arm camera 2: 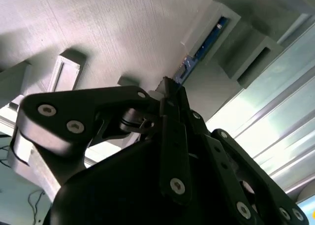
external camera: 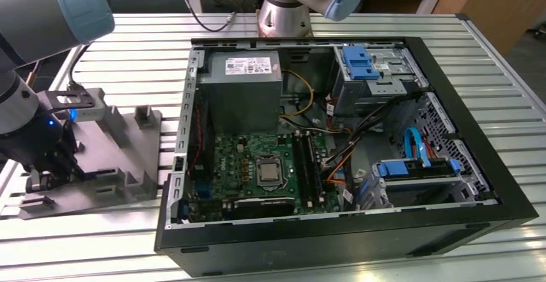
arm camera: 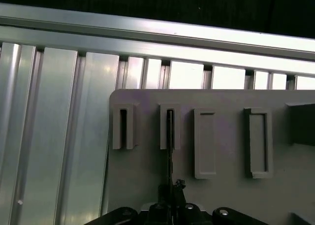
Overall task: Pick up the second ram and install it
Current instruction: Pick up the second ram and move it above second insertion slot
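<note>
Seemingly the end effector [arm camera 2: 166, 87] clamps second ram [arm camera 2: 204, 43] — on edge, long axis horizontal.

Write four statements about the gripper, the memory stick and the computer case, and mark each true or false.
1. The gripper is shut on the thin dark blue memory stick. True.
2. The memory stick sits in a slot of the green motherboard. False: it is at the grey plastic fixture plate, outside the case.
3. The black computer case lies open, with its motherboard showing. True.
4. The fixture plate lies on the exterior view's right of the case. False: it lies on the exterior view's left.
</note>
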Robot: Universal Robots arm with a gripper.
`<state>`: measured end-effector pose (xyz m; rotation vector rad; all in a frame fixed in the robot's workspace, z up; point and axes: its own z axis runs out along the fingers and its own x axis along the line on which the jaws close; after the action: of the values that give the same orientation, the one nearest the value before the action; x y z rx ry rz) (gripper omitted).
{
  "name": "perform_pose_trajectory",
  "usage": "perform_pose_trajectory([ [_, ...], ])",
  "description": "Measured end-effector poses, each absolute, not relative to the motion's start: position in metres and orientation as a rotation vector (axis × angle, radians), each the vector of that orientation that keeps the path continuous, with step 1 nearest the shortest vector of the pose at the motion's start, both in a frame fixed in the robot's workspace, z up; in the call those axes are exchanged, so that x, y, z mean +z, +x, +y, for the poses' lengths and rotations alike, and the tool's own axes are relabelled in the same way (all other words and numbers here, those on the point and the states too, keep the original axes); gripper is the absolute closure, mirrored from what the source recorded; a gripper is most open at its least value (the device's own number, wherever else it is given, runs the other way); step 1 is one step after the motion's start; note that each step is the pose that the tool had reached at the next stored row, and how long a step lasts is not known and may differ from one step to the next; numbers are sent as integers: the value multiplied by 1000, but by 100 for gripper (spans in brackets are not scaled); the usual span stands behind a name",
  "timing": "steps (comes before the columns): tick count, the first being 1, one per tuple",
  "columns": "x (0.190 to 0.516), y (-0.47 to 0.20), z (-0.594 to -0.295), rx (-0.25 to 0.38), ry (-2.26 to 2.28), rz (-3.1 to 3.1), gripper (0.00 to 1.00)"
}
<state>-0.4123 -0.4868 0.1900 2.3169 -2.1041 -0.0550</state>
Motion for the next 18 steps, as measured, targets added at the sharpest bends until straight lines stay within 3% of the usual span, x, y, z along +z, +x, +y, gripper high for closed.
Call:
perform_pose_trajectory([
  [18,190,-412,-487,-64,2322,-2108,86],
])
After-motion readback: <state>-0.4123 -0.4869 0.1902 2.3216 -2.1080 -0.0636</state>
